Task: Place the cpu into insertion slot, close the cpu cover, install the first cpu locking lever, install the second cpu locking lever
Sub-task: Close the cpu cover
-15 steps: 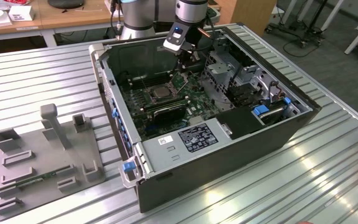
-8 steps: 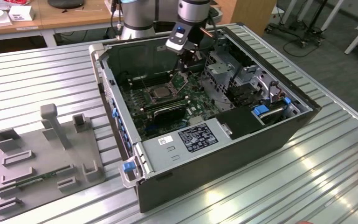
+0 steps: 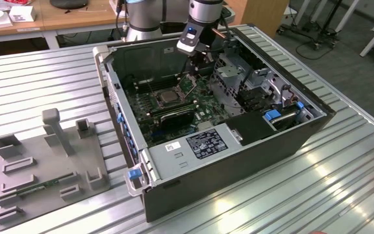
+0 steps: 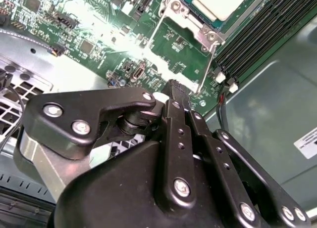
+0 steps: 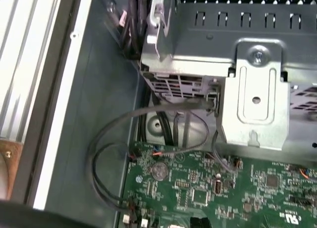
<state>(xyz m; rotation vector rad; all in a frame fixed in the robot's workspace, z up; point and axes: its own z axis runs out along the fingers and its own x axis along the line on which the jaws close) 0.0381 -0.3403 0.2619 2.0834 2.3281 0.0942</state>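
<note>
- Surface (image 3: 343, 185): a slatted metal top carrying an open case (image 3: 239, 161) laid on its side, with a grey fixture (image 3: 44, 165) well apart at the exterior view's left.
- Arm: it reaches down into the case above the green board (image 3: 203, 105).
- Hand (image 3: 196, 68): in the second wrist view the hand (image 4: 173, 89) is narrow. Its two fingers (image 4: 174, 139) lie side by side and nothing is visible between them.
- Slot (image 3: 167, 95): a silver-rimmed square on the board, beside the black memory slots (image 4: 257, 30).
- Cpu (image 4: 220, 1): a pale square seated in the slot.
- Cover (image 4: 192, 21): a silvery frame that is swung open, away from the cpu.
- Levers: the two thin bars beside the cpu are the sides of the open cover, not levers. Whether the levers are latched cannot be told. The hand's tip is just beside the free edge of the open cover.
- First wrist view: a grey drive cage (image 5: 257, 89) with dark cables (image 5: 114, 139) looping down to the board (image 5: 223, 188).
</note>
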